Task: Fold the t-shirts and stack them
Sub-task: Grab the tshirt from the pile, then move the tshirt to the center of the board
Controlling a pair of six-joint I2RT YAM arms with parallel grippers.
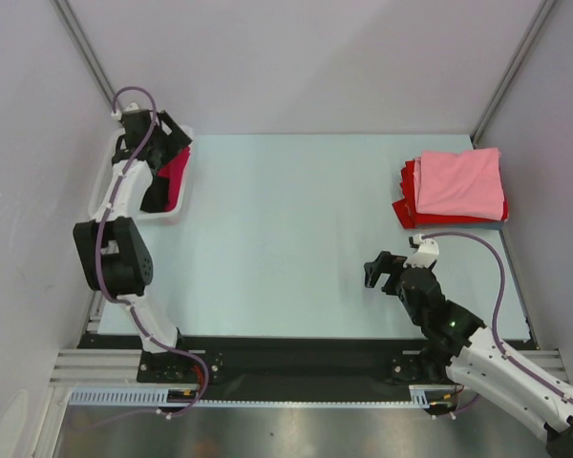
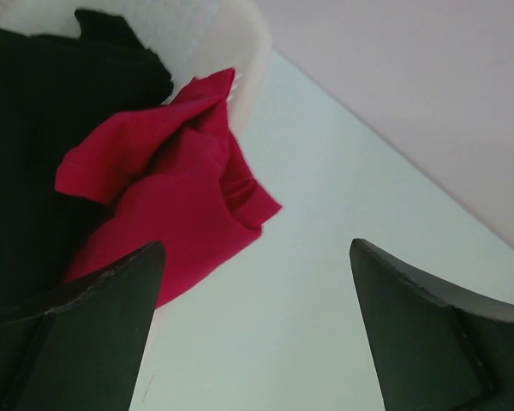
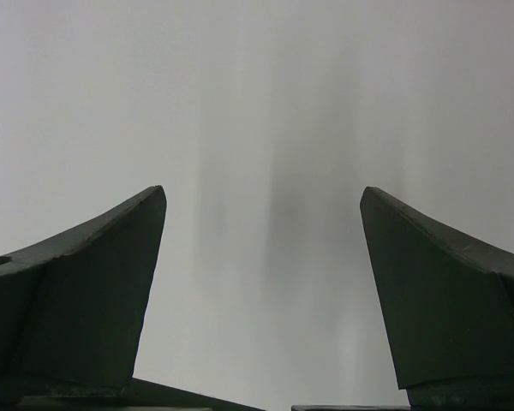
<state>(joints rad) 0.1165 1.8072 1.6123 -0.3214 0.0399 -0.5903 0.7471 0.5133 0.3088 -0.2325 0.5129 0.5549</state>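
Cloth fills the white basket (image 1: 103, 181) at the far left corner of the surface (image 1: 286, 239): a black t-shirt (image 2: 26, 128) lies deep inside it, and a crimson-red t-shirt (image 2: 180, 197) sits crumpled beside it against the basket's right wall, with a bunched fold spilling over the rim toward the surface. The left hand (image 2: 257, 248) hangs over this basket with its fingers (image 2: 111, 317) spread wide. Nothing sits between them, and they do not touch the red cloth, which lies just beyond the left fingertip in the wrist view. At the far right corner of the surface is a stack of folded squares, a light pink t-shirt (image 1: 458, 181) on top of red t-shirts (image 1: 404, 205) whose edges show at the left and below. The right hand (image 1: 377, 270) hovers over bare surface near the right front, well apart from that stack, its fingers (image 3: 94, 282) also set wide and holding nothing.
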